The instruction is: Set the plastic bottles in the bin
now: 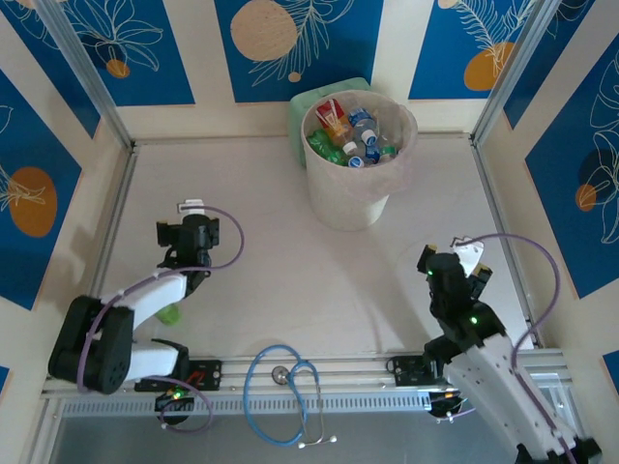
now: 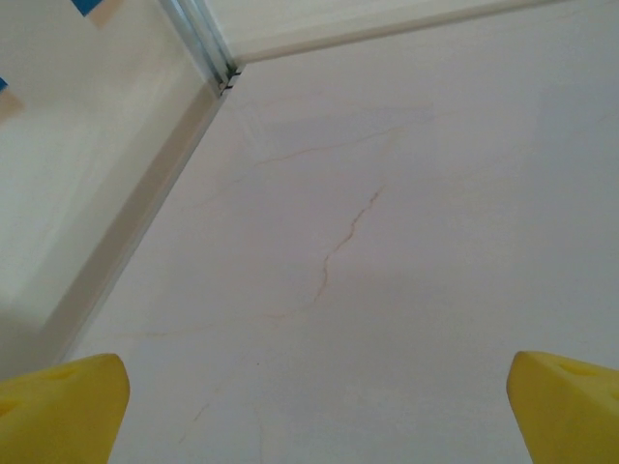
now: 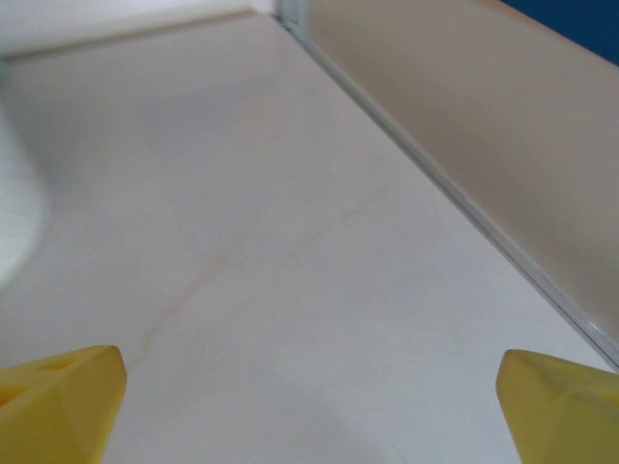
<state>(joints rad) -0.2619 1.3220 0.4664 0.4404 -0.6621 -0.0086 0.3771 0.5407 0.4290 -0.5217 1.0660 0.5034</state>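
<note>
The bin (image 1: 356,193) is a round cream-pink bucket with a thin liner, standing at the back of the table. Several plastic bottles (image 1: 346,137) lie inside it: clear ones with blue caps, green ones and one with a red label. A small green thing (image 1: 170,312), apparently another bottle, peeks out from under my left arm. My left gripper (image 1: 191,208) (image 2: 314,416) hangs open over bare table at the left, with nothing between its yellow fingertips (image 2: 60,406). My right gripper (image 1: 469,251) (image 3: 309,406) is open and holds nothing, low over the table at the right.
A pale green box (image 1: 324,97) stands behind the bin. A blue-tubed stethoscope (image 1: 280,387) lies on the near rail between the arm bases. Metal frame rails (image 2: 208,58) run along the table's sides. The bin's pale wall (image 3: 14,213) shows at the right wrist view's left edge.
</note>
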